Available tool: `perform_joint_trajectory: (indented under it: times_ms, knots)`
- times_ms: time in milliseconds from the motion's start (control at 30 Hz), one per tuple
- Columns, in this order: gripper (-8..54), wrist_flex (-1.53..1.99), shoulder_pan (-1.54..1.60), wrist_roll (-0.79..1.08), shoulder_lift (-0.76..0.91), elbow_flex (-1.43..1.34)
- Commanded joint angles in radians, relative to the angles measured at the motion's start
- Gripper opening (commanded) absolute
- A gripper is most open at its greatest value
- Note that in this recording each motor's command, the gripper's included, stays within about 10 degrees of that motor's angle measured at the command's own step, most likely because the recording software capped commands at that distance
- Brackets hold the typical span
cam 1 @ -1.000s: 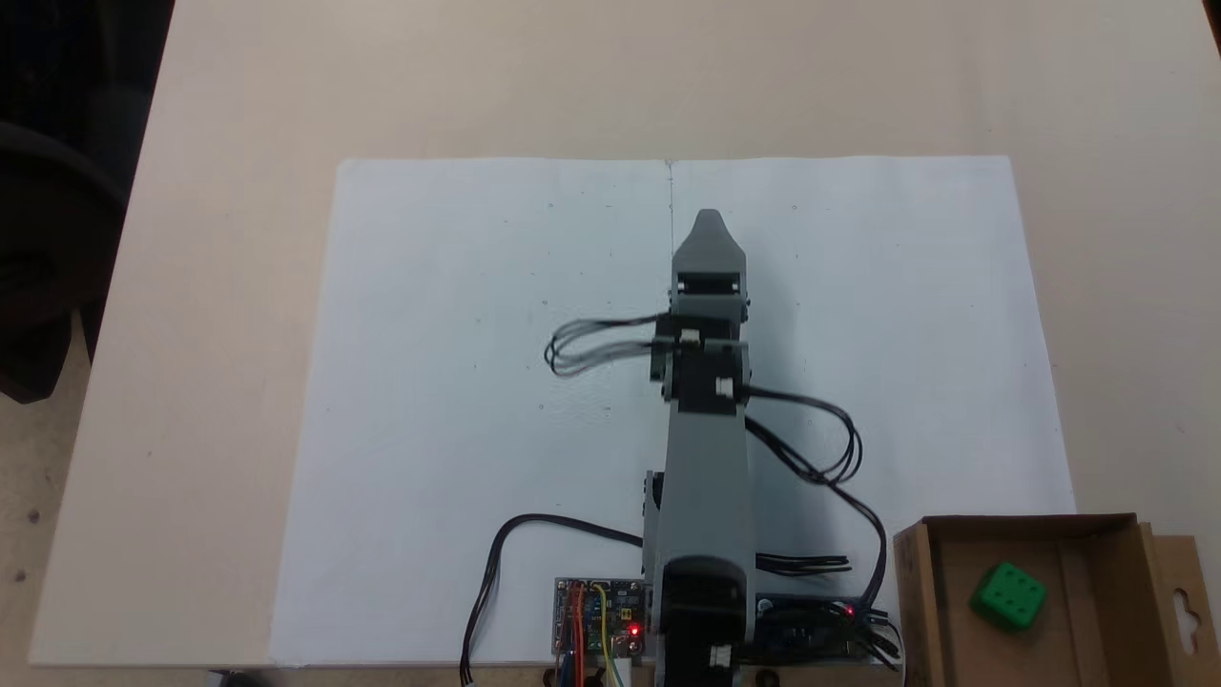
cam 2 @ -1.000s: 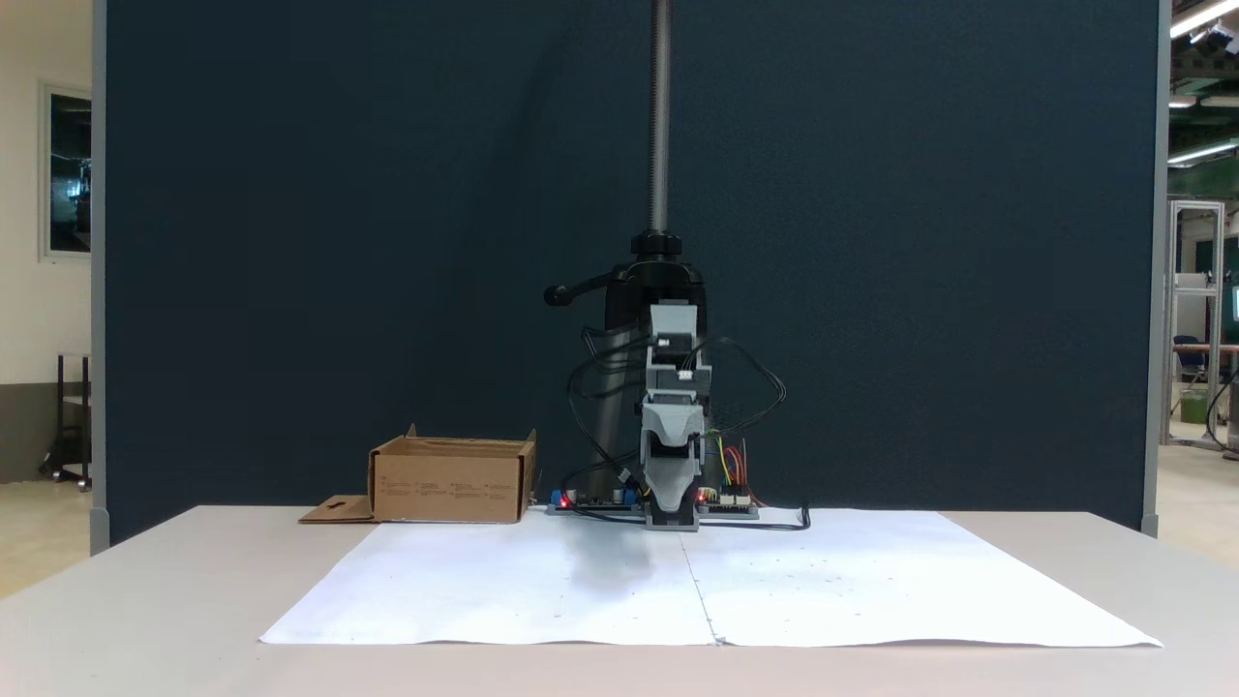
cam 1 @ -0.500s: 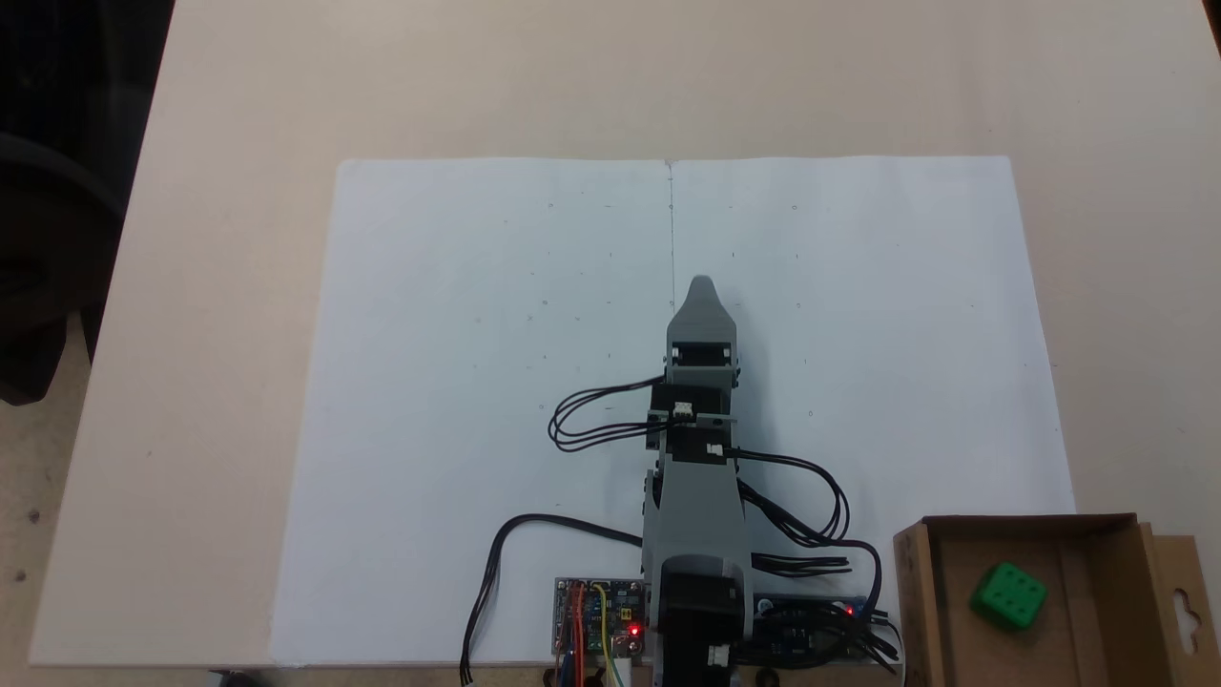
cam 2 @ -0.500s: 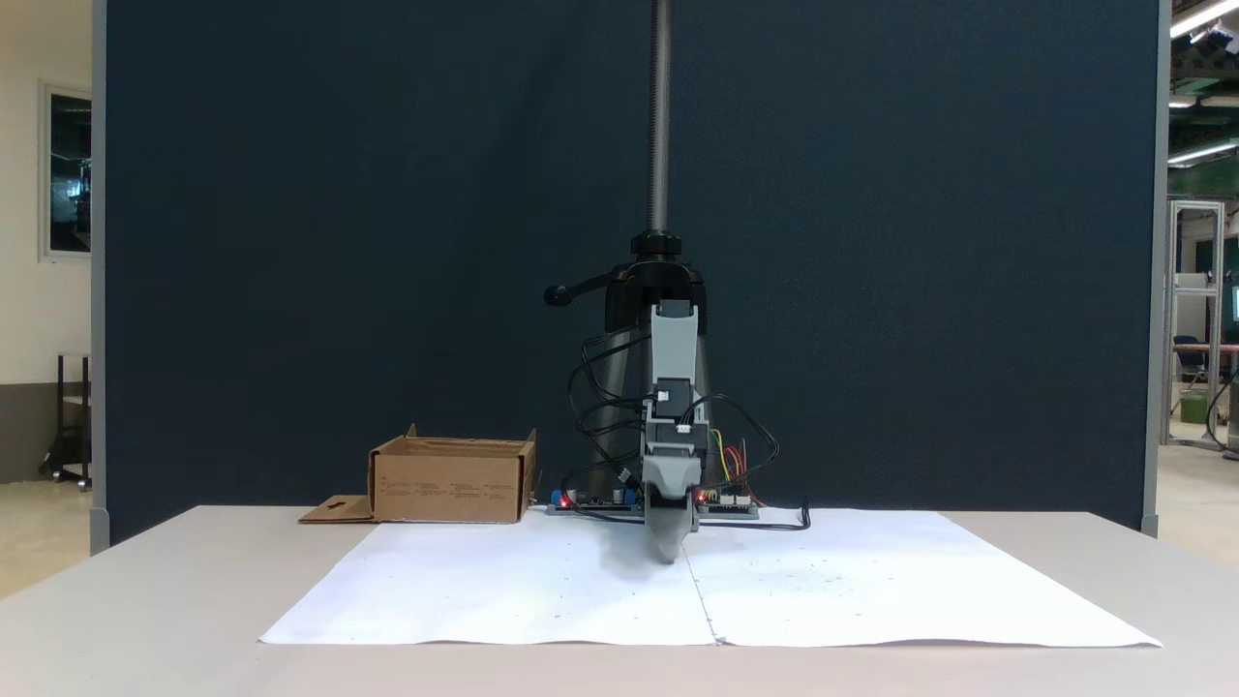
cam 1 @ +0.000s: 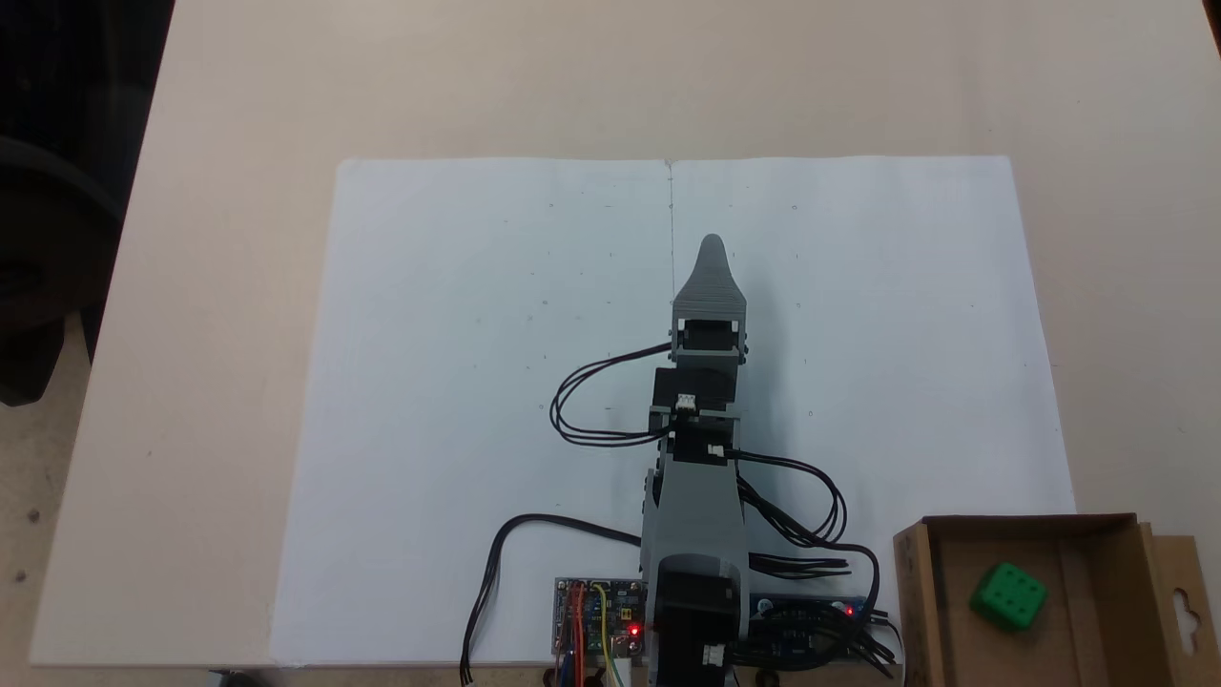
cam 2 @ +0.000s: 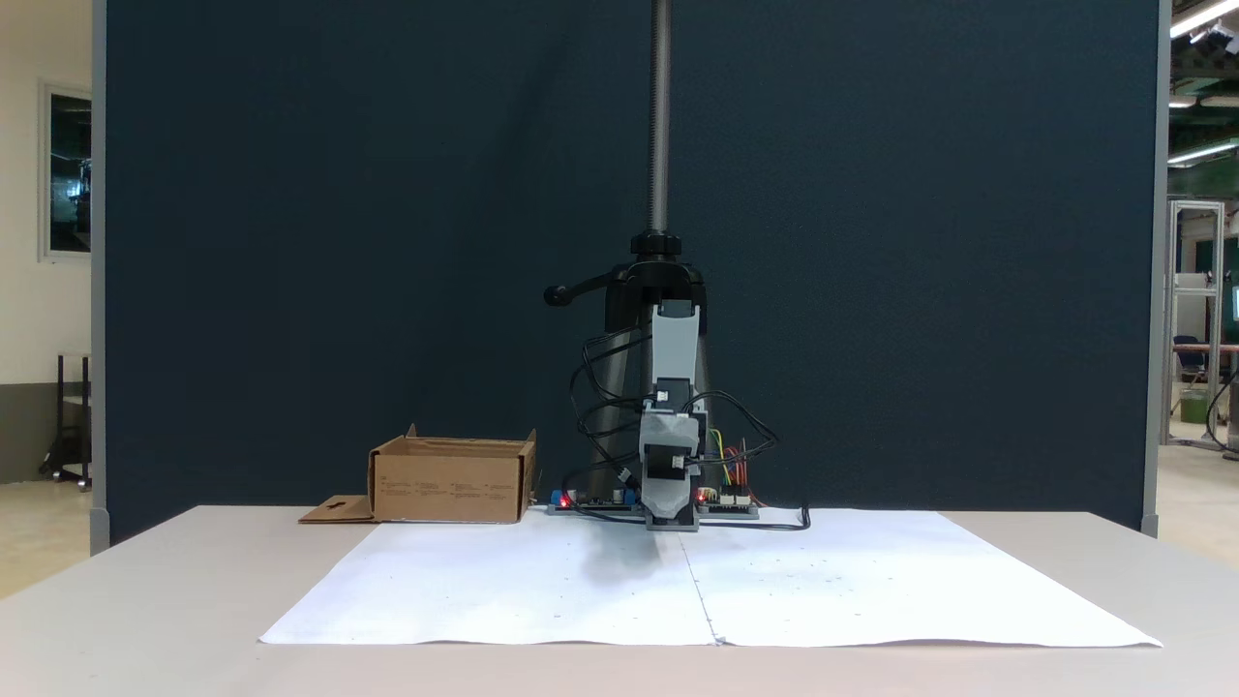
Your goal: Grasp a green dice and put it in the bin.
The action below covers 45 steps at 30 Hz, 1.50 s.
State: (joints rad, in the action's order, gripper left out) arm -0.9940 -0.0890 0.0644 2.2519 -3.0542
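**One green die sits in the cardboard box while the arm reaches over blank paper**

Two white paper sheets (cam 1: 477, 382) lie side by side on the beige table (cam 1: 219, 191), their seam running up the middle beneath the gray arm (cam 1: 696, 515). Black cable loops (cam 1: 591, 410) bulge out on both sides of the arm, and small circuit boards (cam 1: 596, 611) with red lights sit at its base. In a fixed view, a dark blue partition (cam 2: 387, 242) stands behind the table and a black clamp with a metal pole (cam 2: 660, 116) rises behind the arm.

The gripper (cam 1: 713, 250) points out over the paper, tapering to a single visible tip, so whether its fingers are parted or together cannot be told.

The bin (cam 1: 916, 592), an open brown cardboard box with a hanger-hole flap (cam 1: 1183, 601), stands at the table's edge beside the base. The green dice (cam 1: 1008, 595) lies inside it, tilted, with several dark pips facing up. Any print on the box's side is too small to read.
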Motion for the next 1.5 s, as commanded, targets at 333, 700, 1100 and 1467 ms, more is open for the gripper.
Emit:
perform_joint_trajectory:
  times_ms: [333, 700, 1100, 1467]
  knots:
    - [46.7, -0.331, 0.002, 0.069, 0.115, -0.077]
    - [46.8, -0.37, 0.029, 0.069, 0.115, -0.075]
    - [46.8, -0.371, 0.037, 0.069, 0.115, -0.075]
    - [46.8, -0.371, 0.041, 0.069, 0.114, -0.075]
